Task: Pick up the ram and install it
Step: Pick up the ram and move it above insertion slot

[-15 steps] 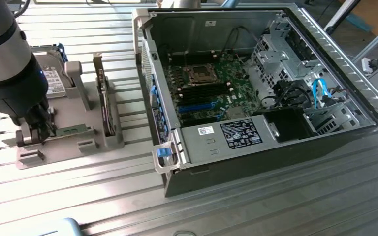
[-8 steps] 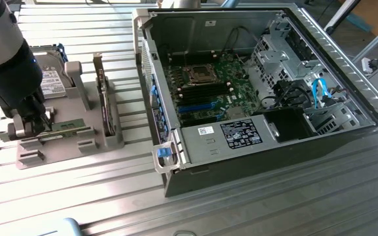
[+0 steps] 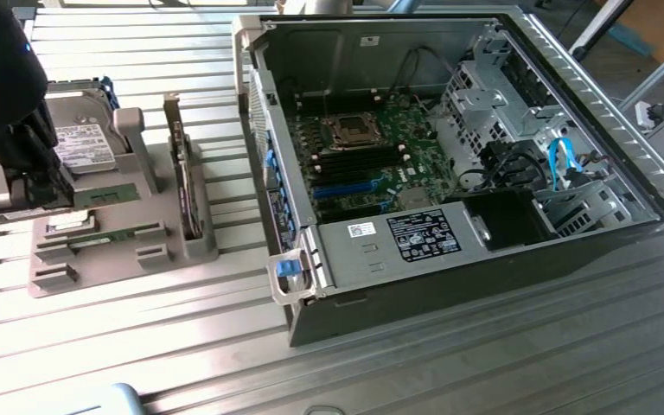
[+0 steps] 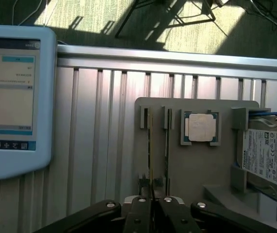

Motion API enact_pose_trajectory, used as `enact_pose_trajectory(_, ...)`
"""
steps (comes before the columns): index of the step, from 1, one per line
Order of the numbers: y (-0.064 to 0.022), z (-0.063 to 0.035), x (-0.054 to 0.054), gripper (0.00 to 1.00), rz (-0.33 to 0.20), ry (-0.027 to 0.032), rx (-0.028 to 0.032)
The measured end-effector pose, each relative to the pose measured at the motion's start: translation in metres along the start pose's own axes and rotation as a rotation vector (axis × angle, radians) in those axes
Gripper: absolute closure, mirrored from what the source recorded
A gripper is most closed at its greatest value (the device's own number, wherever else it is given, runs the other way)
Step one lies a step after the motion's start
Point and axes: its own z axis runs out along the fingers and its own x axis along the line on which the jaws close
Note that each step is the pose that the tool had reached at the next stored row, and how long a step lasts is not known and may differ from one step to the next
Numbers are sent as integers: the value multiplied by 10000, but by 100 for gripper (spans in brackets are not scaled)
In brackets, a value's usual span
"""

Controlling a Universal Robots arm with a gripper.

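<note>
Ram (image 4: pixel 151 150): held on edge in the claw, above the holder (image 4: pixel 196 165) slot.
Claw (image 4: pixel 150 187): nearly shut, apparently gripping the Ram's thin edge.

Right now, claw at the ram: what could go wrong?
The claw looks shut on the ram, which is already lifted clear of the holder. The holder's slots lie well below the fingers. The open case has tall walls to clear.
</note>
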Motion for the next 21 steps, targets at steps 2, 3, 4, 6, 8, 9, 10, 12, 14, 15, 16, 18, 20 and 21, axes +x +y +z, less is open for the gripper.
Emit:
enact_pose_trajectory(2,2,-106,-2,88,0,0,0)
enact_pose_trajectory(3,5,-185,-4,88,0,0,-1)
enact_pose_trajectory(4,7,-237,-5,88,0,-1,1)
enact_pose_trajectory(6,11,-345,-7,88,0,0,-1)
enact_pose_trajectory(8,15,-449,-10,88,1,1,-2)
enact_pose_trajectory(9,19,-537,-11,88,0,0,0)
enact_pose_trajectory(10,22,-634,-13,88,0,0,0)
enact_pose_trajectory(12,24,-704,-15,88,-1,0,0)
enact_pose_trajectory(14,25,-743,-15,88,0,-1,1)
enact_pose_trajectory(15,25,-744,-15,88,0,0,0)
enact_pose_trajectory(16,25,-744,-16,88,0,0,0)
enact_pose_trajectory(18,8,-747,-15,88,-1,3,-3)
enact_pose_trajectory(20,-76,-749,-10,88,4,8,-2)
enact_pose_trajectory(21,-126,-750,-7,88,8,8,-1)
